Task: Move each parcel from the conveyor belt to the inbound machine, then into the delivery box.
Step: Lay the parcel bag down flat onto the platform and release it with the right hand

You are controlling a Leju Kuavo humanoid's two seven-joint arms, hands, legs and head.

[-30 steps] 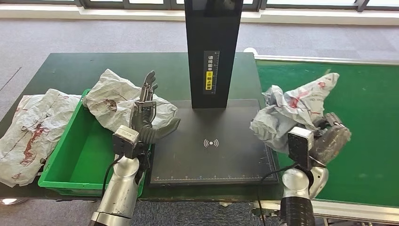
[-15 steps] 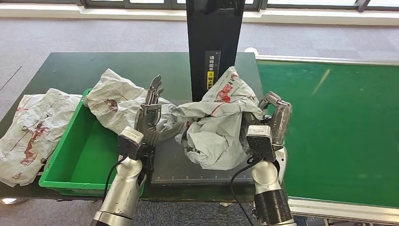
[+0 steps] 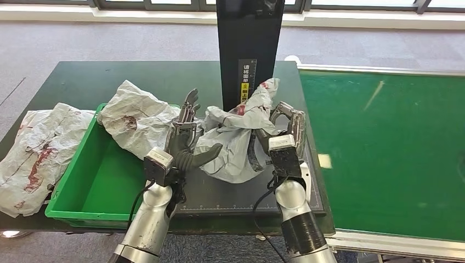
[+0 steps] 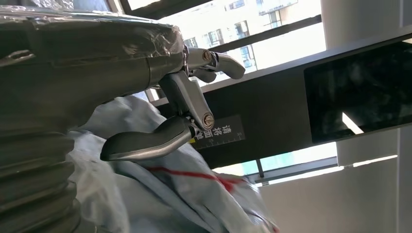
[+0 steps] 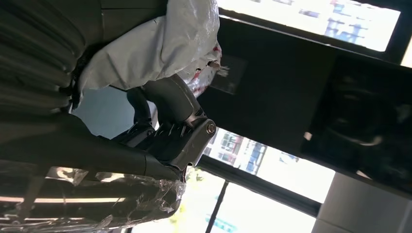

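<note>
The right hand [image 3: 282,123] has carried its grasped grey parcel [image 3: 236,137] further left over the inbound machine [image 3: 241,181], against the left hand [image 3: 186,143], whose fingers are spread. The left thumb seems to touch it; the right fingertips are hidden. Beyond stands the machine's black post [image 3: 249,49].

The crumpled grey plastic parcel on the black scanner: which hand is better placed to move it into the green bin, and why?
Probably the left hand: it touches the crumpled grey plastic parcel on the green bin's side.

The inbound machine's [image 3: 249,60] black column carries a label [image 3: 245,90] reading "请将面单朝上放置".
</note>
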